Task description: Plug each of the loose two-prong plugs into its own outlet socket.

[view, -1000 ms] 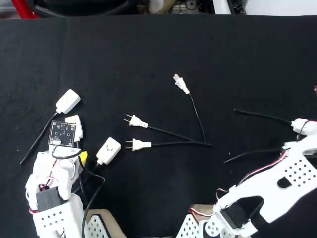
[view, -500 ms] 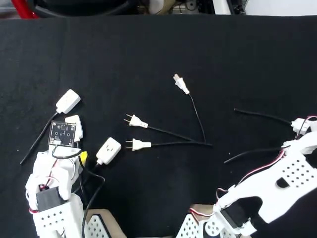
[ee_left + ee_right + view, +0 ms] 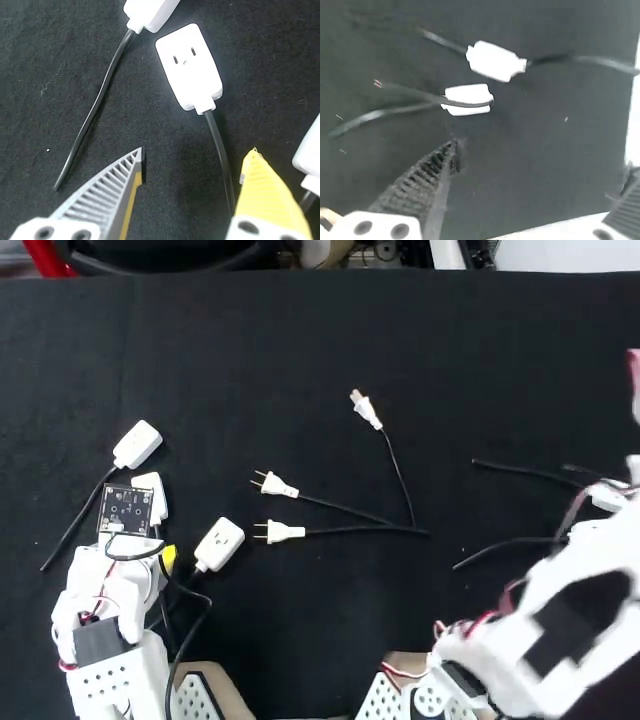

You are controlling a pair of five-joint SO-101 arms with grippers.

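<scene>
Shifted within the last second: only the right arm [image 3: 560, 630], swung higher and caught mid-motion, well to the right of the near socket [image 3: 219, 543]; all else as before. Underneath it all, the black table [image 3: 320, 340]. Left arm [image 3: 105, 610] just left of the near socket, its left gripper [image 3: 197, 150] with jaws spread wide and nothing between them but cord, hovering short of the middle socket [image 3: 190, 65]; far socket [image 3: 137, 444] beyond that, farther left of the near socket. Right gripper [image 3: 540, 160] also gaping and empty, above two white cord ends [image 3: 496, 61] — too blurred to call plug or socket. Lower plug [image 3: 280, 532] just right of the near socket, prongs toward it; upper plug [image 3: 275, 484] a little beyond; third plug [image 3: 366, 410] well apart, up and to the right. Likely light, hard, smooth little bodies, tugged about by springy cords — best pinched across the white body behind the prongs, never by prongs or cord. Near socket probably light enough to skid under a push, so worth bracing with the other gripper.
</scene>
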